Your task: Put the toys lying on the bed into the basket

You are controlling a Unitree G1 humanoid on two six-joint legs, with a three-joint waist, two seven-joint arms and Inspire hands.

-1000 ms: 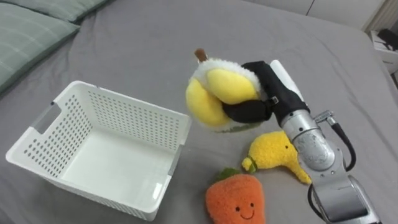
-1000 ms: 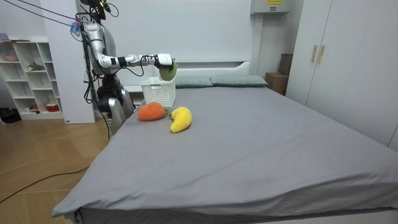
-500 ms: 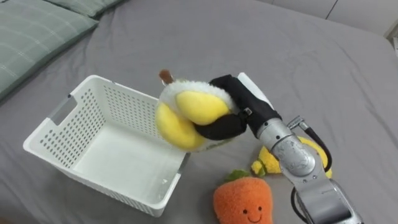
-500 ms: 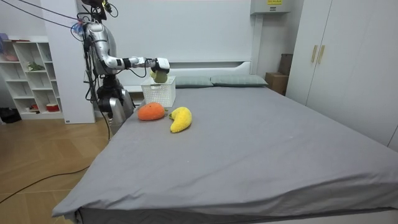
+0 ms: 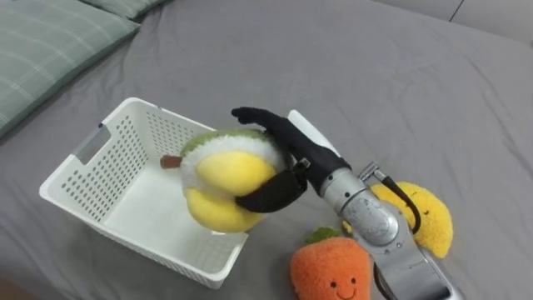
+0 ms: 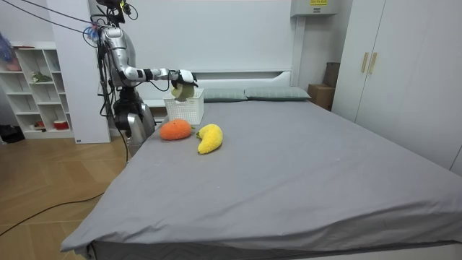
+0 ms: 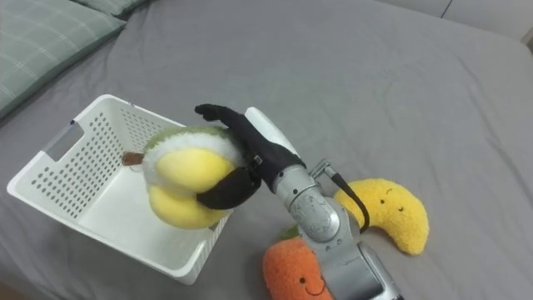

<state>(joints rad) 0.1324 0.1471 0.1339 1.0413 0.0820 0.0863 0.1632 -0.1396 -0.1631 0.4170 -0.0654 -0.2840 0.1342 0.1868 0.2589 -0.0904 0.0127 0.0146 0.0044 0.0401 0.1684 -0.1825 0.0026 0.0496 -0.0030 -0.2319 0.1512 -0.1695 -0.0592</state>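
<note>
The carrot (image 5: 329,275) is cut off at the near edge, and the right arm hides part of the banana (image 5: 425,218); both lie on the bed (image 5: 375,67). The toy (image 5: 225,179) is round and yellow, with a white-green cap and a brown stem pointing left. It is held over the right side of the basket (image 5: 96,165). The right hand (image 5: 300,154) reaches left, its fingers (image 5: 254,114) opening, stretched out above the toy.

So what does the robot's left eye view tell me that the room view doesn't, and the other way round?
Left eye view: the right hand opening at a yellow plush fruit, and a face on the carrot toy. Room view: the robot standing at a corner of the bed, shelves, wardrobe. Both: fruit held over the white basket, banana toy nearby.
</note>
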